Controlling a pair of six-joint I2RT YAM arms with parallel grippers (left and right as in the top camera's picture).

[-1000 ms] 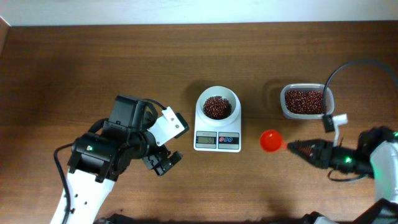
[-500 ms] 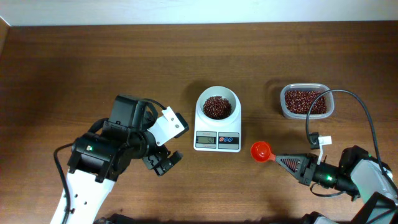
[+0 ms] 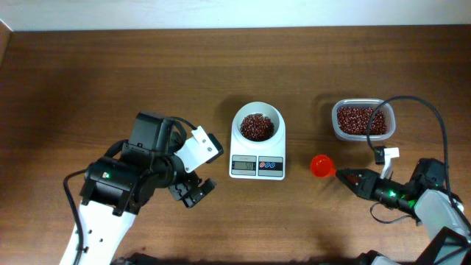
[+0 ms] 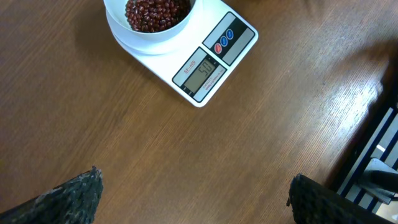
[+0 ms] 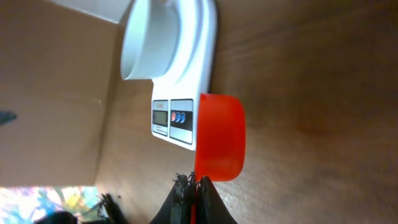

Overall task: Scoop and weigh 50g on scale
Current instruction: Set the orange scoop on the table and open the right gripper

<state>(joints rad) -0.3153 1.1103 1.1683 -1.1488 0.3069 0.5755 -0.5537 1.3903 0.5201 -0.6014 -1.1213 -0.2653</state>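
The white scale (image 3: 257, 167) stands mid-table, its round bowl (image 3: 240, 118) holding dark red-brown beans (image 3: 256, 126). To its right, my right gripper (image 3: 347, 177) is shut on the handle of an orange scoop (image 3: 321, 165), whose cup shows no beans. The right wrist view has the scoop (image 5: 219, 137) in front of the scale (image 5: 186, 118), with the gripper (image 5: 193, 182) clamped on its handle. My left gripper (image 3: 193, 193) stands open left of the scale. In the left wrist view the gripper (image 4: 195, 177) holds nothing, and the scale (image 4: 214, 62) and beans (image 4: 155, 9) lie beyond.
A clear plastic tub (image 3: 388, 112) full of the same beans (image 3: 359, 119) sits at the back right, behind the right gripper. A black cable (image 3: 434, 118) loops above the right arm. The left arm's bulk (image 3: 132, 177) fills the front left.
The right gripper carried the scoop a little left and toward the front edge, then back to its spot right of the scale. The left arm has not moved.
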